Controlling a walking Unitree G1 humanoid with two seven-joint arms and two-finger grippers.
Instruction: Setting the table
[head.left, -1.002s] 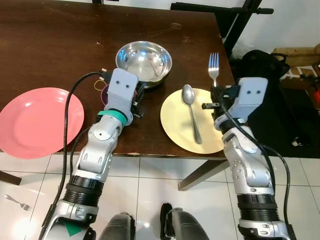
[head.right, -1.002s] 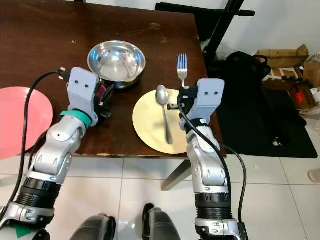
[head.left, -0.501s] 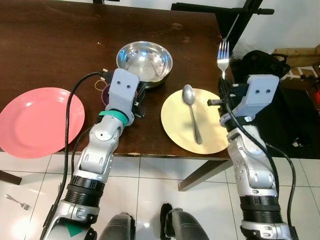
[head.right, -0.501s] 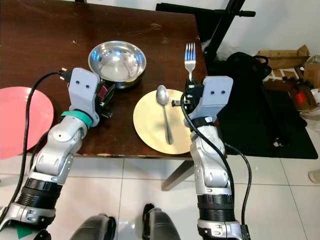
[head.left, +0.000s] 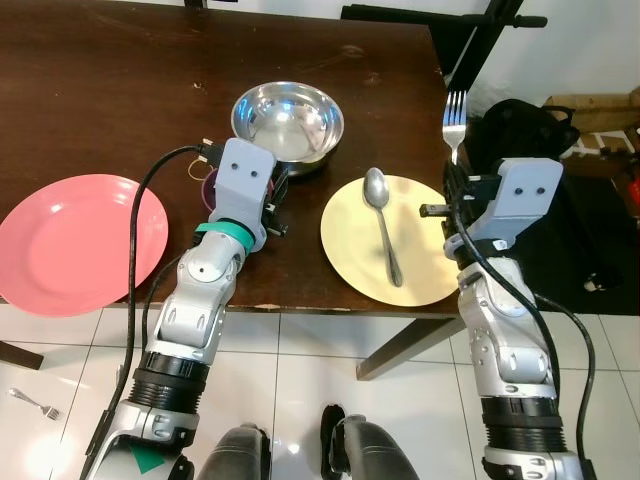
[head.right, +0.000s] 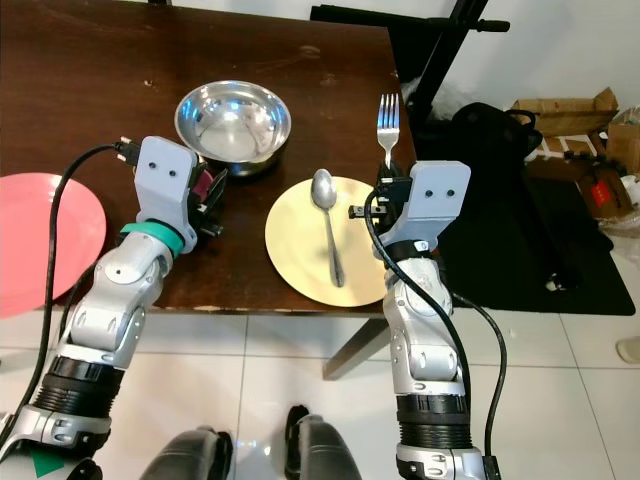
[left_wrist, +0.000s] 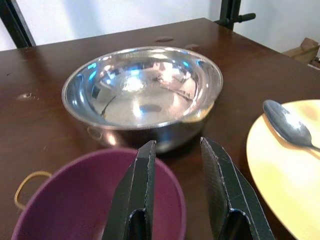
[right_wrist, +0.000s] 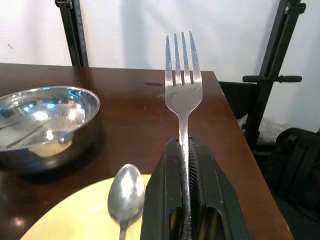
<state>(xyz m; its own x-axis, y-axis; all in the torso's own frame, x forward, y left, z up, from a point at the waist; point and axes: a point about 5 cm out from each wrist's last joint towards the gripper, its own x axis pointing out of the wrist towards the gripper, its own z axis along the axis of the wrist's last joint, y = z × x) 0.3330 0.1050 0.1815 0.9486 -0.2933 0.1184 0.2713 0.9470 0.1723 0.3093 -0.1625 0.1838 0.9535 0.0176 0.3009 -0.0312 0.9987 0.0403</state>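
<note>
My right gripper (right_wrist: 186, 146) is shut on the handle of a silver fork (head.left: 455, 108), held upright with the tines up, near the table's right edge beside the yellow plate (head.left: 350, 250). A spoon (head.left: 381, 225) lies on that plate. A steel bowl (head.left: 288, 120) stands just behind it. My left gripper (left_wrist: 177, 175) is open, its fingers (left_wrist: 142, 185) straddling the right rim of a purple cup (left_wrist: 75, 210) in front of the steel bowl (left_wrist: 142, 95). A pink plate (head.left: 75, 245) sits at the table's left front.
A yellow rubber band (left_wrist: 25, 187) lies on the dark wooden table (head.left: 120, 90) beside the purple cup. A black stand (head.left: 480, 40) and a black bag (head.left: 520, 125) are to the right of the table. Another fork (head.left: 35, 403) lies on the tiled floor at the left.
My right gripper has carried the fork a little to the right, nearer the table's right edge. The left arm has stayed still.
</note>
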